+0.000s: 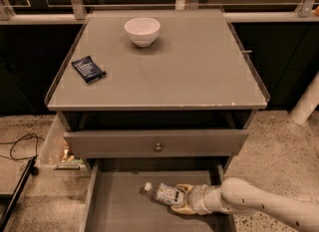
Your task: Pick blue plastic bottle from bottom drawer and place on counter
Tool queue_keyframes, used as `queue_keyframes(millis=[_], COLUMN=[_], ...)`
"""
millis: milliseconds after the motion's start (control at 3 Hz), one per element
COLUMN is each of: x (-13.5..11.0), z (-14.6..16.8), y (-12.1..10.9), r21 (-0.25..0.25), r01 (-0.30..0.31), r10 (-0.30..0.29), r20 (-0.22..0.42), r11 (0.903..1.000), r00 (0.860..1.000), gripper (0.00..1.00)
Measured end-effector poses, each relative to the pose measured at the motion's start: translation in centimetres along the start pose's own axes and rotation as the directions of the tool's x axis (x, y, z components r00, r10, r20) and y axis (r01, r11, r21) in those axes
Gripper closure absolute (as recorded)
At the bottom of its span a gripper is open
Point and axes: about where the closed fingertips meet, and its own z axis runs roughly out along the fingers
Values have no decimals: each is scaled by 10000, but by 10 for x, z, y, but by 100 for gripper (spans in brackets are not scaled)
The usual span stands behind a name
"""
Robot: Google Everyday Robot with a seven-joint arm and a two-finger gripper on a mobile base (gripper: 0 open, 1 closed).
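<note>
The blue plastic bottle (162, 193) lies on its side on the floor of the open bottom drawer (119, 211), white cap pointing left. My gripper (178, 199) reaches in from the right on a white arm. Its yellowish fingers (182, 188) hug the bottle's right end, one on each side, shut on it. The counter (199, 71) is the grey cabinet top above.
A white bowl (142, 30) stands at the back of the counter and a dark blue snack packet (88, 69) lies at its left. The drawer with the round knob (158, 147) above is nearly closed. A side bin (57, 149) and a cable (20, 144) are at the left.
</note>
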Motion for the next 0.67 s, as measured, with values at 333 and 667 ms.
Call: queue_keyframes(millis=[333, 667], x=[0, 0], z=[0, 0], y=[0, 0], r21=[-1, -1], r01=[0, 0], r10=[0, 0], r20=[0, 0], r11=[10000, 10000], r00=[10000, 10000], gripper=[81, 57])
